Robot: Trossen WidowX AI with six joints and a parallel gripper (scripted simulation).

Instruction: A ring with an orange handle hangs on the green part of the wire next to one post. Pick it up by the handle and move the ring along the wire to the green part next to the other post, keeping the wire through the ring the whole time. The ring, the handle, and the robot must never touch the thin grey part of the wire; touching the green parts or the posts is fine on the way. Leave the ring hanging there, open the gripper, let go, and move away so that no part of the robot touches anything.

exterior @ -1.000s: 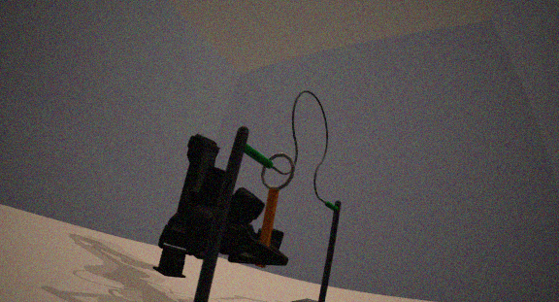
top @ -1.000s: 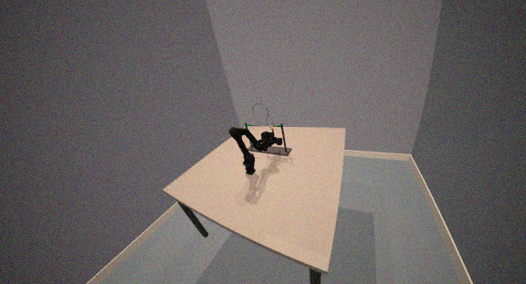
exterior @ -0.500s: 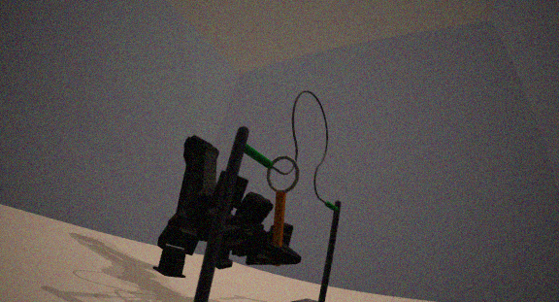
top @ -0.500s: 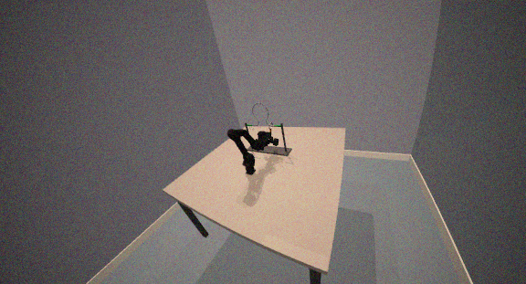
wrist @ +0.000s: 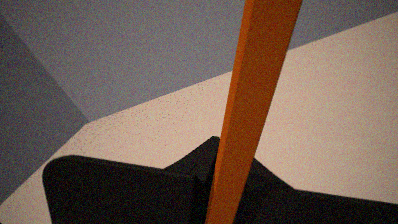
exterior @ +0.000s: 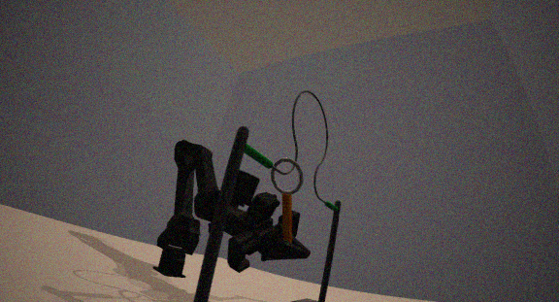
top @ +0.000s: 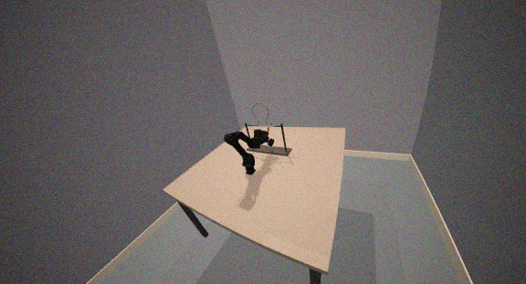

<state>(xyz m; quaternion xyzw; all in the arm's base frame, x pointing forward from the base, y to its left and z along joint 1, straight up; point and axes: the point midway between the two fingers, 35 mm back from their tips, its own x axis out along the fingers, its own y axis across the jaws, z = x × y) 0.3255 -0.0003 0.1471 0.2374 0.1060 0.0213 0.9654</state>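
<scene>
My gripper is shut on the orange handle near its lower end. The handle stands upright, and the grey ring on top of it encircles the wire right where the near green part ends and the thin grey wire begins. The grey wire rises in a tall loop and comes down to the far green part at the far post. The near post stands in front of my arm. In the wrist view the handle runs up between my dark fingers.
The wire stand sits on a dark base plate on a tan table. The arm's base stands on the table just in front of the stand. Grey walls surround the table.
</scene>
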